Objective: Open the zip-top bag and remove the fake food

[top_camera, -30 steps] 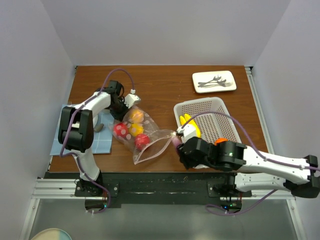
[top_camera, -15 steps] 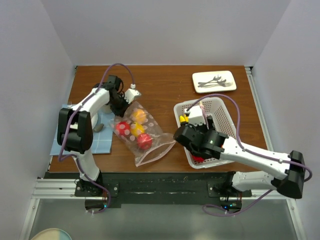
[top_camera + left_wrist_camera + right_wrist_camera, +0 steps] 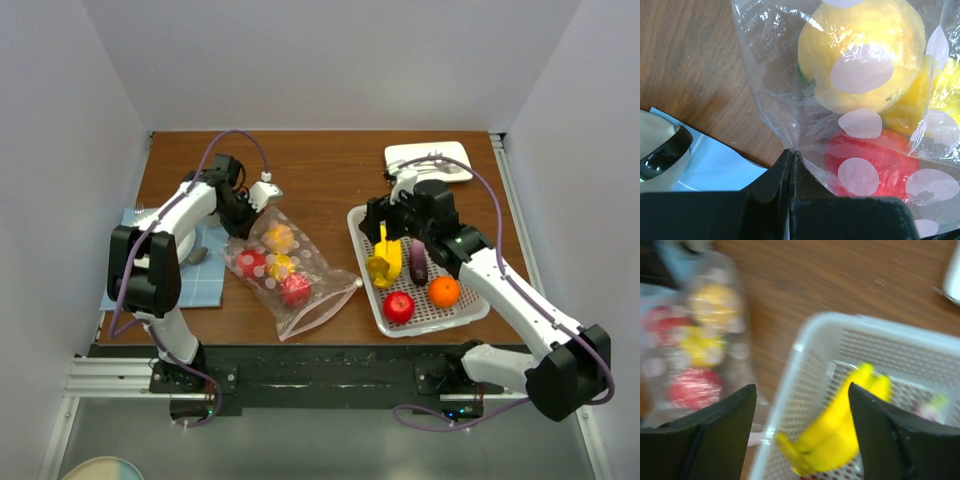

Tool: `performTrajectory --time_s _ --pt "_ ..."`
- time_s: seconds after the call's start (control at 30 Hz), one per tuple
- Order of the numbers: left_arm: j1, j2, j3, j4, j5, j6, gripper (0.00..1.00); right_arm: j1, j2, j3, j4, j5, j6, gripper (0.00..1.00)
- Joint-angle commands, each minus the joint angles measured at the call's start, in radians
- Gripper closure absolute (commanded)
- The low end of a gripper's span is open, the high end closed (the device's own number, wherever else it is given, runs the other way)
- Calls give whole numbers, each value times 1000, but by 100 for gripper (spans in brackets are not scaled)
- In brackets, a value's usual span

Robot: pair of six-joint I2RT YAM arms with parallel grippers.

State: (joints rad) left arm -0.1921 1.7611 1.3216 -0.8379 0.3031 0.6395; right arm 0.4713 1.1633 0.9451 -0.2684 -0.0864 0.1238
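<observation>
The clear zip-top bag (image 3: 300, 275) lies on the wood table, mouth toward the near right. Inside it are a yellow-orange fruit (image 3: 277, 237), a small yellow piece (image 3: 281, 266) and two red pieces (image 3: 296, 289). My left gripper (image 3: 243, 214) is shut on the bag's far corner; its black jaws (image 3: 790, 151) pinch the film beside the yellow fruit (image 3: 860, 55). My right gripper (image 3: 383, 222) is open and empty above the white basket's far left corner (image 3: 801, 390). In the basket lie a banana (image 3: 385, 260), a purple piece (image 3: 418, 266), a red apple (image 3: 398, 305) and an orange (image 3: 444, 291).
The white perforated basket (image 3: 470, 312) stands right of the bag. A white plate with cutlery (image 3: 445, 158) sits at the far right, partly behind my right arm. A blue cloth (image 3: 205, 285) lies at the left edge, with a beige mug (image 3: 660, 145) on it.
My right arm has swung from the bag's mouth up over the basket, and its gripper is now open. The purple piece now lies in the basket. The bag shifted slightly.
</observation>
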Motion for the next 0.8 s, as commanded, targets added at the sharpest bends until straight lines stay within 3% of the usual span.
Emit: performTrajectory --time_s 0.0,0.03,0.07,0.13,0.33,0.57,0.77 --pt "-1 -37 -13 17 11 6 100 162 -11 109 2 -337 -117 43" --pt "-1 -35 -18 25 8 8 100 214 -10 98 -40 -244 -184 61" --pt "-1 -29 -19 28 7 8 100 293 -5 84 -51 -222 -194 74" --pt "-1 -19 -19 36 1 2 100 338 -4 20 -34 -213 -178 100" --pt "0 20 -38 63 -38 3 100 472 -40 -212 164 -177 -98 100" --pt "3 37 -15 60 -21 -11 100 520 137 -200 224 -147 -119 100" --pt "5 17 -30 56 -25 -3 100 518 252 -224 380 -23 -119 100"
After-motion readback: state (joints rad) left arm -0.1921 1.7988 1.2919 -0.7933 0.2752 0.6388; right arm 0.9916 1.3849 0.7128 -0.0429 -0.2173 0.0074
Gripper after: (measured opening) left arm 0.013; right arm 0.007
